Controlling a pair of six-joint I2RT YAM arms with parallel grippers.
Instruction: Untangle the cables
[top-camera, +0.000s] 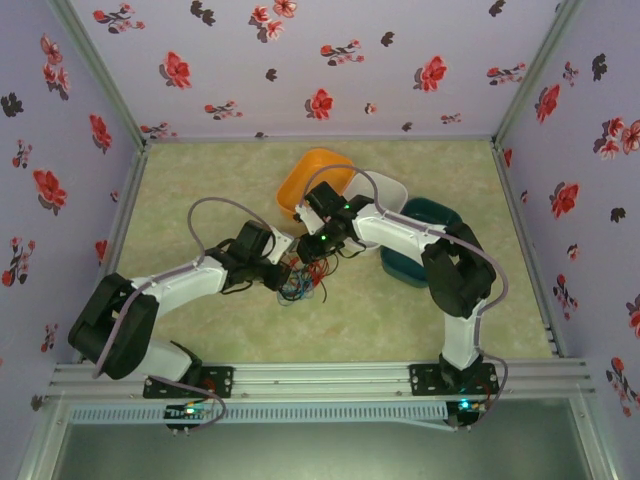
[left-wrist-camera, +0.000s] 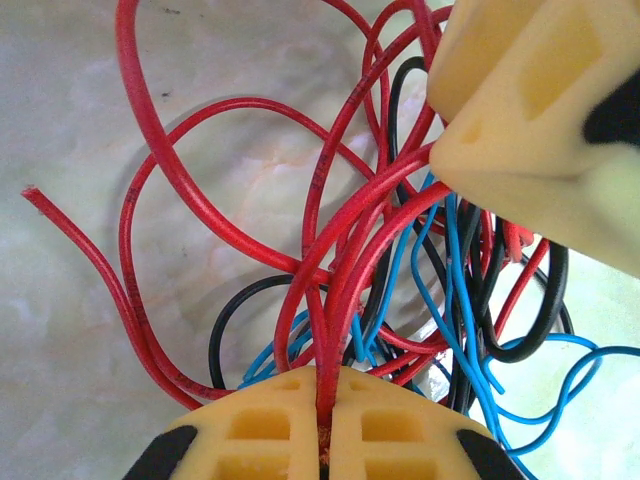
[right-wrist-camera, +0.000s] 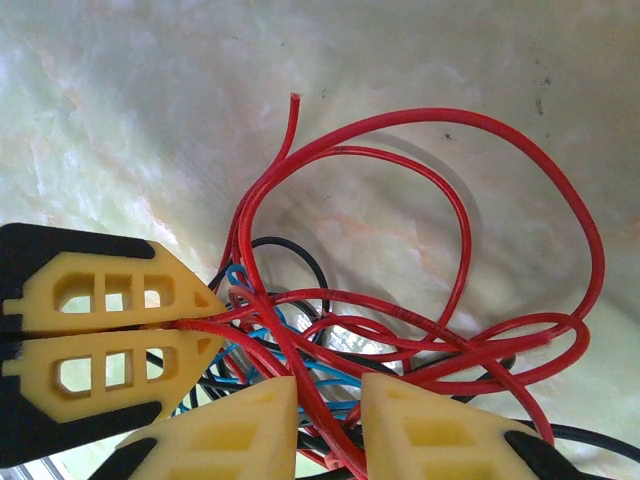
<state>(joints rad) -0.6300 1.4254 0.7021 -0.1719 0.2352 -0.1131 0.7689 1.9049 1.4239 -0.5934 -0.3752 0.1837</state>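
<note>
cables (top-camera: 300, 282): red/blue/black knot on the tabletop (top-camera: 200, 190), mid-front, between the two wrists. Big red loops fan out, with blue and black packed in the middle. One loose red end (left-wrist-camera: 35, 200) sticks out clear of the knot.

left pincer (left-wrist-camera: 325, 400): jaws together, clamped on a red strand (left-wrist-camera: 325, 360) right at the tips.

right pincer (right-wrist-camera: 328, 388): jaws apart, straddling a red wire (right-wrist-camera: 322, 425), not clamped on it. Can't tell if it's the same strand the left one has.

Step in hand, my read: get the second grip, then draw the two apart. To do it well:
- Close right on that one red wire only. Blue runs just beside the tips and is easy to catch too.
- Left is the anchor.
- Pull slow and sideways, low over the tabletop.
- If the whole knot drags along, stop and regrip nearer a free end.

orange bowl (top-camera: 300, 175), white bowl (top-camera: 390, 188) and teal bowl (top-camera: 432, 213) sit behind the knot, apart from it.
</note>
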